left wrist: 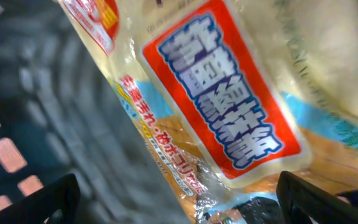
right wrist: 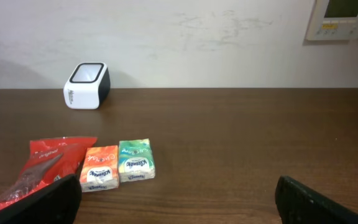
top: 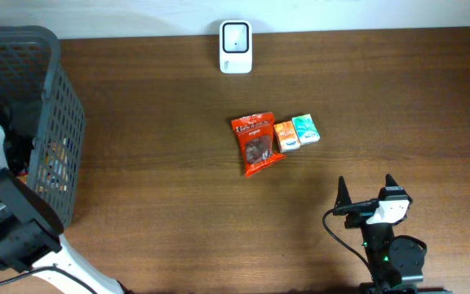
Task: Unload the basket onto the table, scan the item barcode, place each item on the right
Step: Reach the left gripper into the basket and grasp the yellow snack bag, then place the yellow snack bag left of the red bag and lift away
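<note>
Basket [top: 62, 122] of grey mesh stands at the 9 o'clock edge of the table [top: 153, 106] and holds packaged goods, among them a clear packet [left wrist: 222, 106] with a red label, close before the left gripper [left wrist: 182, 194], whose jaws are spread wide and grip nothing. Outside the basket, a red snack bag [top: 256, 144], an orange tissue pack [top: 286, 135] and a green tissue pack [top: 305, 130] lie side by side near table centre, with the white barcode scanner [top: 236, 46] at 12 o'clock from them. The right gripper [top: 365, 184] sits at 5 o'clock, jaws fully apart and empty.
</note>
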### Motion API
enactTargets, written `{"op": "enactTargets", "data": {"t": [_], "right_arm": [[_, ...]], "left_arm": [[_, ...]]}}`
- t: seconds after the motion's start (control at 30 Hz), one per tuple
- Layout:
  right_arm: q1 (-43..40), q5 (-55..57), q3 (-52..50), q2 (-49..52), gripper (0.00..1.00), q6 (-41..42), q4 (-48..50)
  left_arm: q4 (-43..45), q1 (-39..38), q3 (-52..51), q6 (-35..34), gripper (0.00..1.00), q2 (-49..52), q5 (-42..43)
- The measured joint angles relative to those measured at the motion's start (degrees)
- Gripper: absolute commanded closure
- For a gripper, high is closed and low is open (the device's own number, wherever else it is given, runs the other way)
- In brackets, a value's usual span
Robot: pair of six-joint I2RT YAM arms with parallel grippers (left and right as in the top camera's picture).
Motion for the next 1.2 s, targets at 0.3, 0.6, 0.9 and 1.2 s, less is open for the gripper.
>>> {"op": "enactTargets", "data": {"t": [0.3, 0.6, 0.9, 1.2], "right_arm": [[0.0, 0.0, 0.0, 0.0, 0.01, 0.0, 0.0], [0.0, 0.0, 0.0, 0.0, 0.02, 0.0, 0.0], [0.0, 0.0, 0.0, 0.0, 0.01, 0.0, 0.0], [0.0, 0.0, 0.0, 0.0, 0.02, 0.0, 0.0]], "left_arm": [[15.4, -0.3, -11.3, -1.4, 1.0, -1.9, 1.5], [13.1, -0.1, -11.7, -0.7, 1.0, -3.9, 3.9], [16.0, -4.0, -5.4, 3.3, 1.0, -39.8, 18.6], [15.4, -42.4, -5.6, 14.1, 1.0, -37.2, 24.7]]}}
